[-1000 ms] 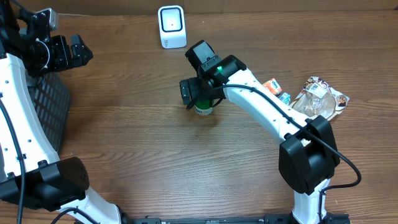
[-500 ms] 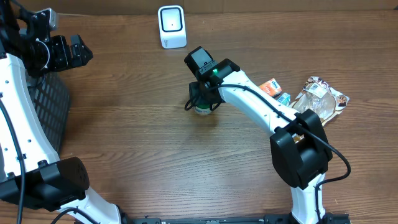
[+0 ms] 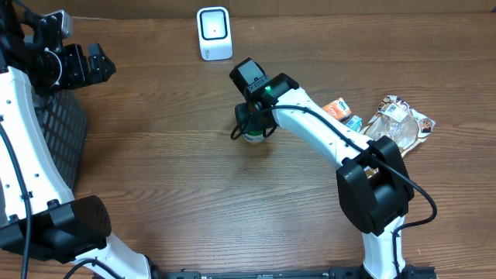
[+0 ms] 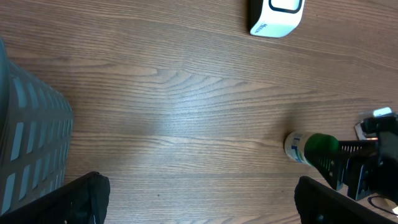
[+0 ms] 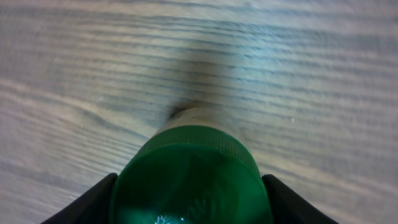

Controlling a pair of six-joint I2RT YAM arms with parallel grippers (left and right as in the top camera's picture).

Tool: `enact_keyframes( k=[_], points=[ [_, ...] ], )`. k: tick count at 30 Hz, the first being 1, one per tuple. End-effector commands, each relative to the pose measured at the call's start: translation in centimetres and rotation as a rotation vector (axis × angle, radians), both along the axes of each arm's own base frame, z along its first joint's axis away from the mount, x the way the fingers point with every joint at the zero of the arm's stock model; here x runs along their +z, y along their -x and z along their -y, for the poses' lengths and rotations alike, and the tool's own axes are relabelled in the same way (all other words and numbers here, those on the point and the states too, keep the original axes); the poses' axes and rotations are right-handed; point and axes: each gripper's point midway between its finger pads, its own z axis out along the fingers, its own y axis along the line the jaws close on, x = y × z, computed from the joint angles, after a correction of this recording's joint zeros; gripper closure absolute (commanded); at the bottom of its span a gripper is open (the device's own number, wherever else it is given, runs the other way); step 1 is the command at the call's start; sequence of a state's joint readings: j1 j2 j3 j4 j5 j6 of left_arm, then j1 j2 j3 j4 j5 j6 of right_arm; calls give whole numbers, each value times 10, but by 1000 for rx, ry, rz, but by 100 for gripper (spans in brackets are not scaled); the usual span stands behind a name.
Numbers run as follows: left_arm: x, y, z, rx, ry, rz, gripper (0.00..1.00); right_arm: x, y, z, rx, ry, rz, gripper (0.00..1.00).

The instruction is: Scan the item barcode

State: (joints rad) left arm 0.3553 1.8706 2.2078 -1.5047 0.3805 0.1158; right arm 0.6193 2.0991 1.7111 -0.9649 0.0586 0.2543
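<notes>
The item is a small bottle with a green cap (image 5: 191, 177) and a white label, standing upright on the wooden table (image 3: 170, 186) near the middle. My right gripper (image 3: 253, 132) is over it from above, and in the right wrist view its two black fingers (image 5: 93, 202) are at both sides of the cap, but it is not shut on the bottle (image 4: 306, 147). The white barcode scanner (image 3: 214, 32) stands at the back of the table, apart from the bottle. At the far left my left gripper (image 4: 199, 199) hangs wide open and holds nothing.
A black mesh basket (image 3: 66, 128) sits at the left edge under the left arm. Snack packets (image 3: 399, 120) and a small orange packet (image 3: 337, 107) lie at the right, behind the right arm.
The right wrist turned over the bottle and its fingers closed partway around the green cap. The left arm has not moved.
</notes>
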Motion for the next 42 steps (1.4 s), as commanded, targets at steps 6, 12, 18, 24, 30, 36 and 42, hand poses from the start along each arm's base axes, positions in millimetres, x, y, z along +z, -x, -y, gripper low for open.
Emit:
enact_keyframes(
  k=[6, 12, 18, 24, 30, 36, 42],
  points=[
    [13, 3, -1, -12, -22, 39, 1, -4, 17, -14, 763, 168, 66, 37],
    [13, 3, -1, -12, -22, 39, 1, 8, 11, -20, 946, 206, 135, 27],
    [13, 3, -1, -12, -22, 40, 1, 56, -1, -31, 815, 142, 233, 0],
    [13, 3, -1, -12, -22, 39, 1, 71, -6, -24, 184, -65, 137, 0],
    [13, 3, -1, -12, -22, 40, 0, 35, 11, 2, -254, -125, -60, 0],
    [13, 3, -1, -12, -22, 40, 0, 19, 15, -10, -173, -155, -60, 0],
    [13, 3, -1, -12, -22, 39, 0, 12, 13, -11, -101, -146, -35, 12]
  ],
)
